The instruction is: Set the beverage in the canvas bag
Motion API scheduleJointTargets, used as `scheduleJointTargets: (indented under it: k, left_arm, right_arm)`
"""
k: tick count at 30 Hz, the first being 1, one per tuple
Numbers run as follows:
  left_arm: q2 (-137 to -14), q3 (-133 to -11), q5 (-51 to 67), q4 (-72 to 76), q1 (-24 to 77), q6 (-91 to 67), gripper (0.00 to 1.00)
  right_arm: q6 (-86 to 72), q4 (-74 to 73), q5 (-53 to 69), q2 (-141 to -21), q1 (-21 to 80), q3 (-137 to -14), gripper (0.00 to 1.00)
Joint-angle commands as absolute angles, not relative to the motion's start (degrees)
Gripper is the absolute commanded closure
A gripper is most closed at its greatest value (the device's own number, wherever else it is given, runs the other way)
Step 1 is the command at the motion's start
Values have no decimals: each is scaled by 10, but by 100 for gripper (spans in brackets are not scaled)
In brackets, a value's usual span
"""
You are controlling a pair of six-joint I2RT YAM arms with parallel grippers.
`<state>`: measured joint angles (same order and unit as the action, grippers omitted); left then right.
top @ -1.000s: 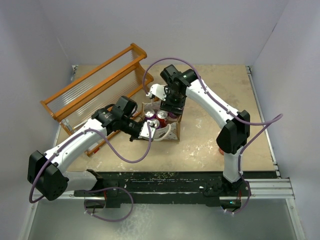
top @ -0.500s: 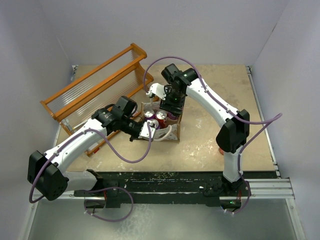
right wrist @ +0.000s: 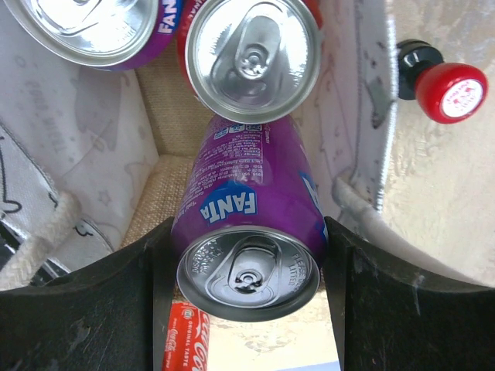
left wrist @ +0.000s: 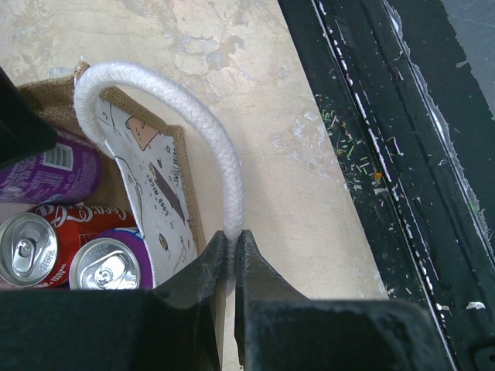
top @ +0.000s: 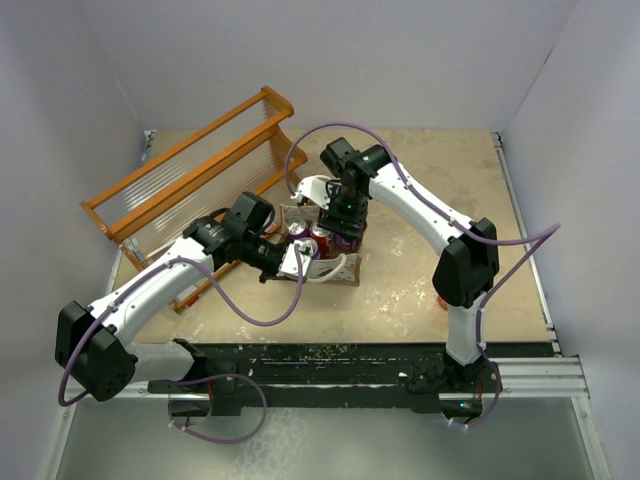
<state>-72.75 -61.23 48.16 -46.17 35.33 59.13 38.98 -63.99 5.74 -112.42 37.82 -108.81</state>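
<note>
The canvas bag [top: 338,268] stands mid-table, tan with a pale printed panel [left wrist: 158,197]. My left gripper [left wrist: 230,243] is shut on its white rope handle [left wrist: 209,131] and holds the near side open; from above this gripper [top: 298,258] sits at the bag's left front corner. My right gripper [right wrist: 246,255] is shut on a purple Fanta can [right wrist: 251,201], the beverage, tilted top-up over the bag's opening and partly inside it. Inside the bag stand a red Coca-Cola can [left wrist: 27,247] and two other purple cans [left wrist: 108,267]. From above, the right gripper [top: 340,222] hides much of the bag's far side.
An orange slatted rack [top: 190,175] lies at the back left. A dark bottle with a red cap [right wrist: 445,89] stands outside the bag's wall. A red Coca-Cola can [right wrist: 186,340] lies on the table below the held can. The black front rail [left wrist: 387,154] runs beside the bag.
My right gripper has come down and slightly nearer with the purple can, deeper over the bag's opening. The left gripper has kept its hold on the handle without moving.
</note>
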Motion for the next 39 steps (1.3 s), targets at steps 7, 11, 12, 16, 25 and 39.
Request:
scheduleJointTargets:
  k: [7,11,12,16,25,39]
  left_arm:
    - [-721,-610,504,-452,355,597,100]
    - [-721,-608,503,-451,355,597,100]
    - [-721,-609,504,-451,355,597,100]
    - [-720,-607,503,-452,355,598,100]
    - [-714,-613,510,-457,355,601,100]
    - [-710,-616,529,-475,355,615,99]
  right_arm:
    - [367,-542,65,-1043,388,-1032,90]
    - [381,-509,59,-1016,387,-1003,90]
    - [385,-504,61,-1010,388,-997,89]
    - [411,-483,86,-981,387,-974,89]
    - [480,-436,88,-950,388,-922,90]
    - [536,-502,78,-1037,388,-979,87]
